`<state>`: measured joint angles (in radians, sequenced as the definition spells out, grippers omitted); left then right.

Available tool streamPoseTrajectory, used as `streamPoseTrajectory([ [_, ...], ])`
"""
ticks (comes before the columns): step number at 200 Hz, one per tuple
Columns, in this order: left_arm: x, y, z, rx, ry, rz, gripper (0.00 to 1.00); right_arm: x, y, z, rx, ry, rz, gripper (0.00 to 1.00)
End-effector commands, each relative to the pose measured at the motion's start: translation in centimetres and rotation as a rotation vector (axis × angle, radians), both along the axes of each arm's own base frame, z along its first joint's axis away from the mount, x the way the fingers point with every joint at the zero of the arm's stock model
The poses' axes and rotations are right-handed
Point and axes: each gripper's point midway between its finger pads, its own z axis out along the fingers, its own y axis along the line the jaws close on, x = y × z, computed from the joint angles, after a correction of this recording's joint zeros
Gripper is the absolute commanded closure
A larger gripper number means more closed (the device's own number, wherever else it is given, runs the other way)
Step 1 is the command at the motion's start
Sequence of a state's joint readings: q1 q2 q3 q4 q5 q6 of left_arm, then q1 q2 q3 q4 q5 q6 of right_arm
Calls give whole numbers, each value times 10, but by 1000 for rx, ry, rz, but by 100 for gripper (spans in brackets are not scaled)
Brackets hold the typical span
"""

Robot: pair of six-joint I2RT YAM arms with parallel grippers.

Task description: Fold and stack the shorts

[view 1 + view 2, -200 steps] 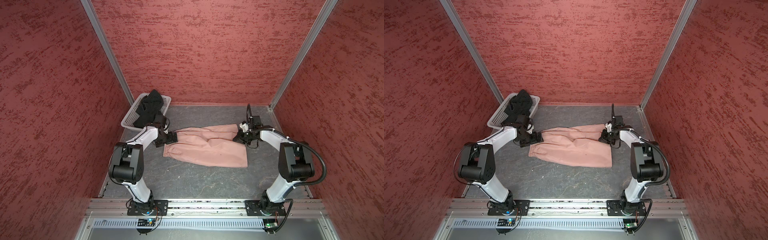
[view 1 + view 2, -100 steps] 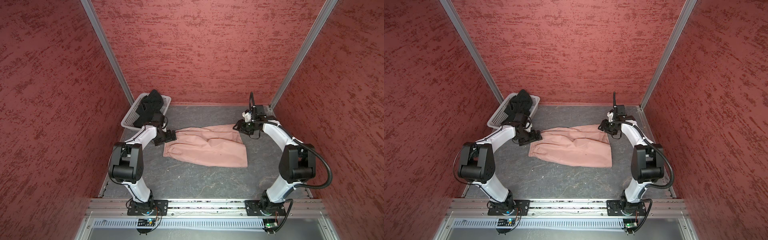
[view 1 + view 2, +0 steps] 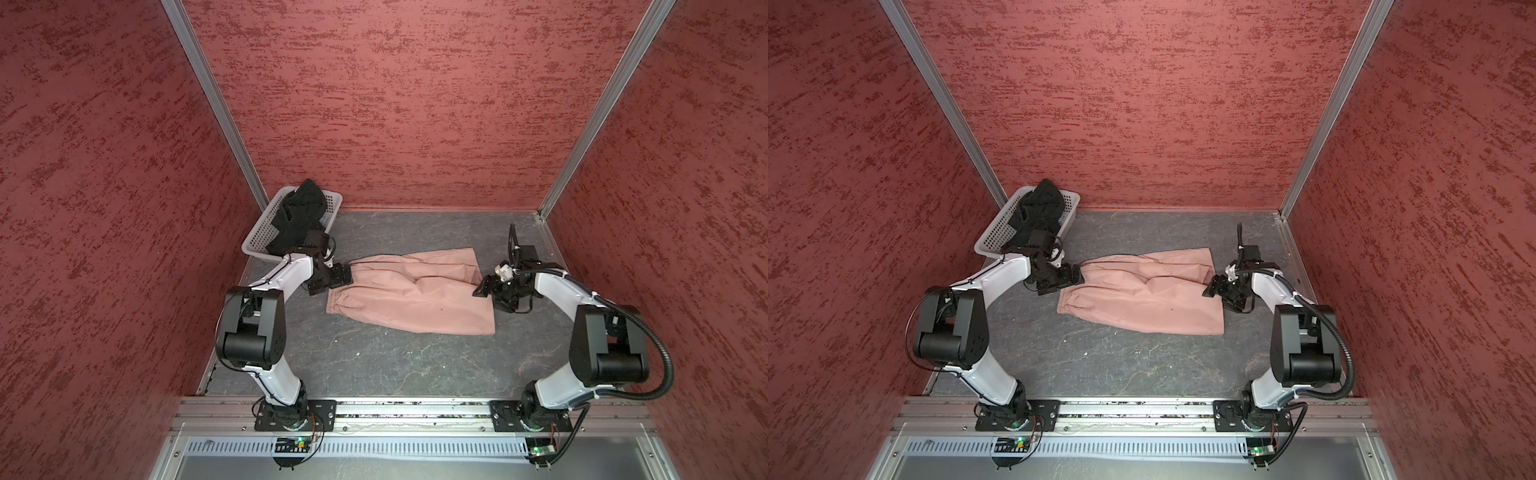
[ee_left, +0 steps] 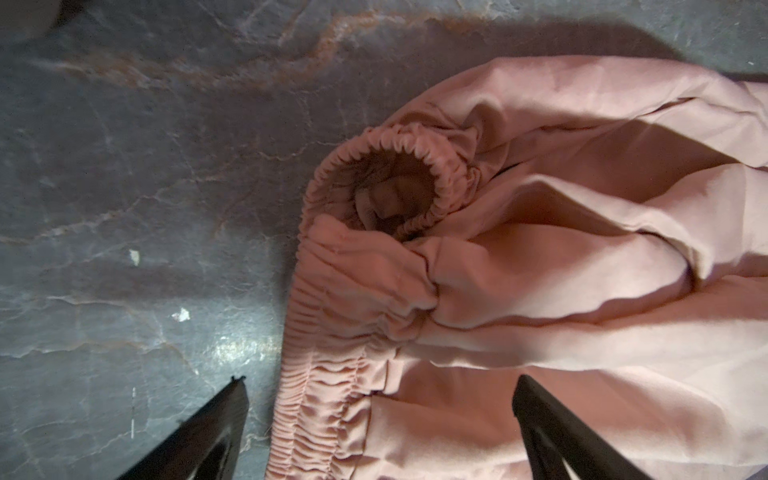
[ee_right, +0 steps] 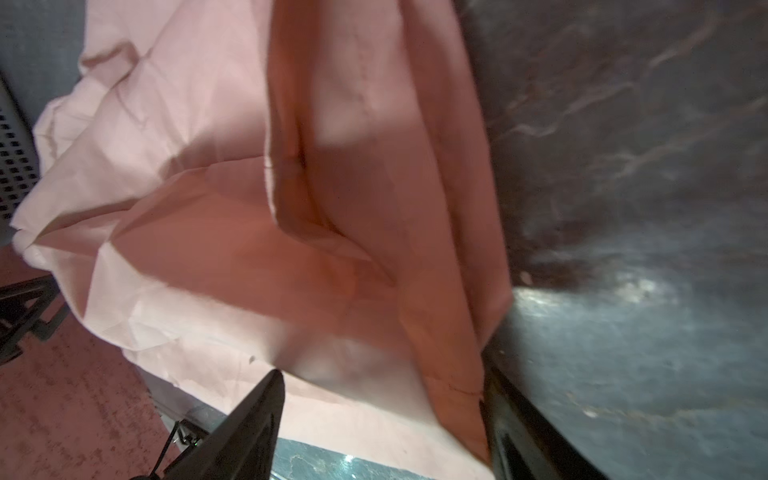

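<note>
A white perforated basket (image 3: 261, 235) sits in the far left corner of the grey worktop (image 3: 374, 365). Red textured walls (image 3: 395, 104) surround both.

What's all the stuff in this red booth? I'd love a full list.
pink shorts: one pair, dusty pink, spread on the table
black shorts: one pair, black, heaped in the basket
basket: one, white perforated, table's far left corner
table: one, dark grey marbled
walls: three, red textured, around the table
left arm, right arm: two, white and black, based at the near edge
left gripper: black, open, over the pink waistband
right gripper: black, open, at the pink leg ends
</note>
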<state>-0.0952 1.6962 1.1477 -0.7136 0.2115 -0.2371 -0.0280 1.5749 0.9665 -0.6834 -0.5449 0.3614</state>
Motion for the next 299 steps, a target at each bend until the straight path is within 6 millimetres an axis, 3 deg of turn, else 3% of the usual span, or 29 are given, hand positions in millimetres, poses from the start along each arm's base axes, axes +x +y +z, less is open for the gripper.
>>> streamPoseTrajectory([
  [1,1,-1,3,-15,-22,-13,1,28,18,23,136,-138,13,32],
  [38,-1,-2,-1,-19,-14,-13,0,48,25,26,190,-196,31,35],
  [81,-4,-1,-2,-13,-8,-11,1,59,36,57,288,-277,62,30],
  [109,-6,-1,0,-16,-8,-8,1,60,41,45,340,-240,54,30],
  [149,-6,-1,0,-20,-8,-6,1,52,31,26,251,-171,34,29],
  [165,-6,-2,-1,-22,-4,-8,1,48,21,8,166,-119,22,31],
  [177,-6,-2,-2,-24,-4,-6,1,46,14,1,108,-100,16,37],
  [205,-3,0,-1,-13,-19,5,1,59,11,7,95,-148,1,71],
  [231,6,0,14,-10,-86,-5,1,89,16,41,129,-279,16,95],
  [260,14,18,29,36,-129,36,1,103,18,83,111,-396,65,100],
  [278,25,27,41,-17,-171,84,1,103,19,96,100,-437,99,100],
  [299,41,22,55,-44,-227,69,1,99,21,108,112,-472,113,100],
])
